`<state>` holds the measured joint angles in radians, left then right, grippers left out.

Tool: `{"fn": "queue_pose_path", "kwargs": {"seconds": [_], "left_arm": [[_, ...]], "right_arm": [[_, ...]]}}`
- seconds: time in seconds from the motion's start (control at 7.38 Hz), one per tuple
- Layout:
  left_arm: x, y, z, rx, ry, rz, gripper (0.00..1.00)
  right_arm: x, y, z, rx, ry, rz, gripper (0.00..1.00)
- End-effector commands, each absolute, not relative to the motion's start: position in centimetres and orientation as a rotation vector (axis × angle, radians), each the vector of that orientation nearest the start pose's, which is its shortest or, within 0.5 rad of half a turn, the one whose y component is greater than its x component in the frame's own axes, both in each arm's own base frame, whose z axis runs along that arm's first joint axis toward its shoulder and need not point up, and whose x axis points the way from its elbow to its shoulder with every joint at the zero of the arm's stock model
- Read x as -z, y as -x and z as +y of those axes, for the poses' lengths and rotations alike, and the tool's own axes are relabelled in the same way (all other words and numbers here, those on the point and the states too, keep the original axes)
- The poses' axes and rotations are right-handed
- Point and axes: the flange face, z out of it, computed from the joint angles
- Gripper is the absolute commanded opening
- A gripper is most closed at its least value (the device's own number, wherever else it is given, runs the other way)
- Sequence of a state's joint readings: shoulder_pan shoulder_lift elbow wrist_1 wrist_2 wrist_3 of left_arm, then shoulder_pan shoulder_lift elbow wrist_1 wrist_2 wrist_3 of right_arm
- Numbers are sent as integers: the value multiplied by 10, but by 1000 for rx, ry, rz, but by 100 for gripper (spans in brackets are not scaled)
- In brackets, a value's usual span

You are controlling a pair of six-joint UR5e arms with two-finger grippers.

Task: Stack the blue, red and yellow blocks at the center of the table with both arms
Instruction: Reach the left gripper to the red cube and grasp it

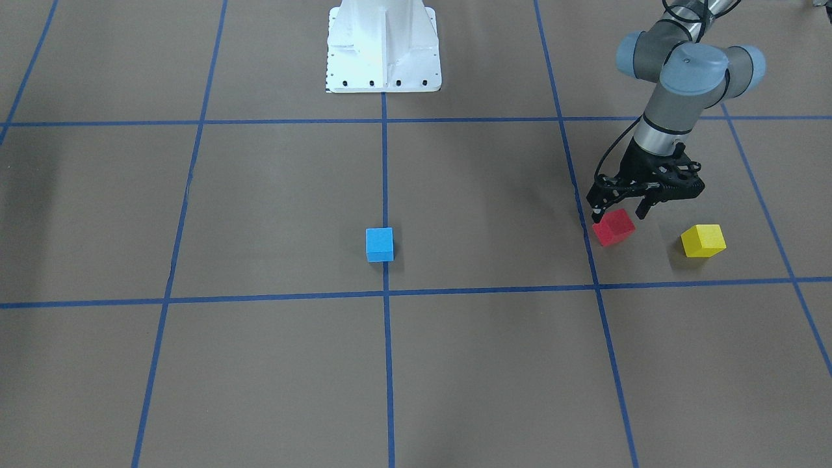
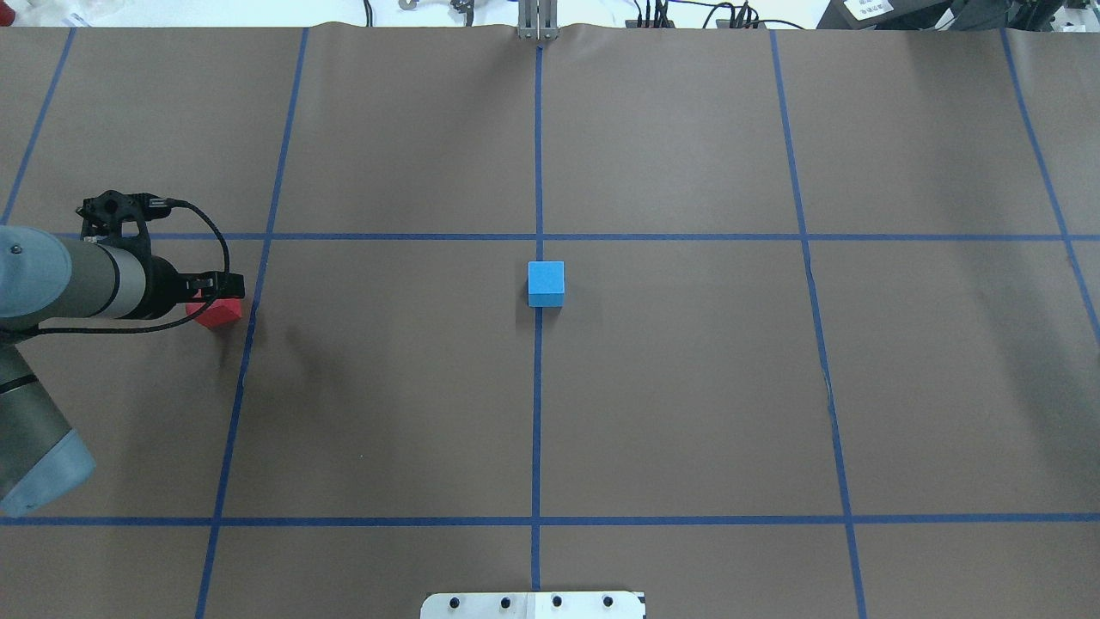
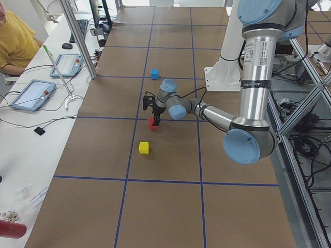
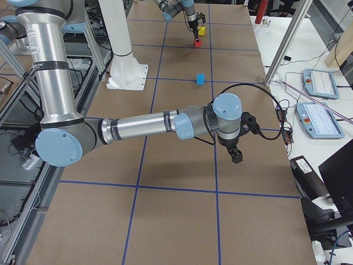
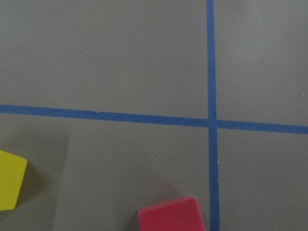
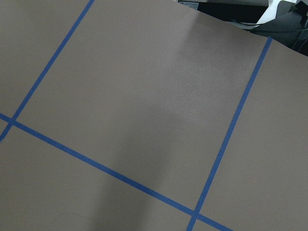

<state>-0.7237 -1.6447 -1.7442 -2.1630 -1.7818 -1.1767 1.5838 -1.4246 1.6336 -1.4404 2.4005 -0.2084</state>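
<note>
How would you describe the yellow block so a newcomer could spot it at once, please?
Follow the left arm from the white robot base to its pincer, poised at the red block. Just beyond that, farther from the central blue block, sits the only yellow block, untouched.

Robotics lab: tape-gridded table, teach pendants, aluminium framing.

The table was brown, ruled into a grid by blue tape lines. The blue block, red block and yellow block were each plain-coloured. The left arm was silver-grey with pale blue joint caps, the left gripper black and the robot base white.
</note>
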Motion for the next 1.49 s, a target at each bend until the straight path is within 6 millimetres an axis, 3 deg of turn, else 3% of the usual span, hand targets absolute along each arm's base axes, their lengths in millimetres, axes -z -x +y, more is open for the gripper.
{"fn": "queue_pose_path", "kwargs": {"seconds": [0.0, 0.14, 0.27, 0.41, 0.54, 0.68, 0.81, 0.95, 1.08, 1.36], "left_arm": [[-493, -345, -454, 224, -265, 797, 99], [-497, -345, -454, 226, -286, 776, 79], [-498, -347, -452, 220, -286, 772, 20], [-494, -346, -452, 218, -292, 779, 0], [-481, -346, -451, 171, -310, 787, 0], [-450, -350, -452, 98, -296, 779, 0], [-401, -352, -457, 83, -271, 754, 0], [-342, -367, -471, 70, -270, 741, 0], [-286, -388, -486, 65, -271, 749, 0], [-209, -447, -520, 42, -281, 781, 0]], "right_arm": [[-532, -68, -562, 321, -409, -781, 100], [-531, -68, -562, 321, -411, -781, 100], [-529, -67, -563, 322, -413, -780, 100], [-530, -67, -564, 323, -411, -780, 100], [-530, -67, -564, 325, -412, -780, 100], [-533, -67, -563, 323, -408, -780, 100], [-539, -67, -562, 317, -397, -781, 100], [-543, -68, -560, 311, -387, -775, 100], [-549, -69, -558, 296, -374, -761, 100], [-583, -78, -548, 225, -298, -707, 100]]}}
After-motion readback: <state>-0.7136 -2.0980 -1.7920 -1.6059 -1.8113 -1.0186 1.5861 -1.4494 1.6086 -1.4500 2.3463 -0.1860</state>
